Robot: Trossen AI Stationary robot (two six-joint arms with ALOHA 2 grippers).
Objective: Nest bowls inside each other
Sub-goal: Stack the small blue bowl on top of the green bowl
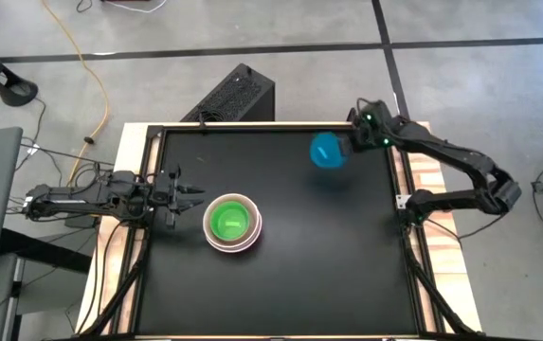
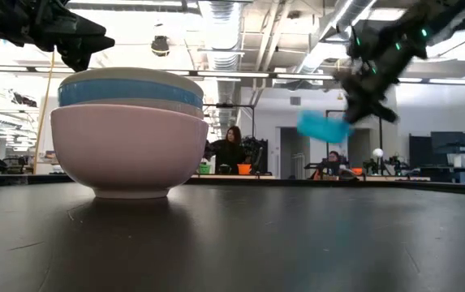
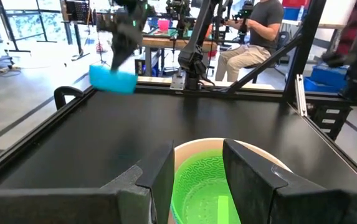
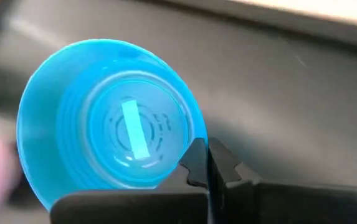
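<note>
A stack of nested bowls (image 1: pixel 232 223) rests by its base on the black table at centre left; the pink outer bowl (image 2: pixel 131 150) holds blue and cream ones, with a green bowl (image 3: pixel 197 186) innermost. My left gripper (image 1: pixel 193 196) stands open and level just left of the stack, its fingers apart from the rim. A small light blue bowl (image 1: pixel 328 151) hangs in the air near the table's far right corner, with my right gripper (image 4: pixel 206 165) shut on it. My right gripper pinches the light blue bowl's rim (image 4: pixel 194 134) between its two fingers, at one spot on the edge. The fingers slant down from the table's far right. The bowl is lifted clear of the table and tilted, sticking out sideways from the fingertips (image 2: pixel 323 126).
A raised frame (image 1: pixel 399 180) runs along the table's edges. Bare black table lies between the stack and the lifted bowl. Beyond the far edge are a black box (image 1: pixel 236 95) and, in the room, seated people (image 3: pixel 253 31).
</note>
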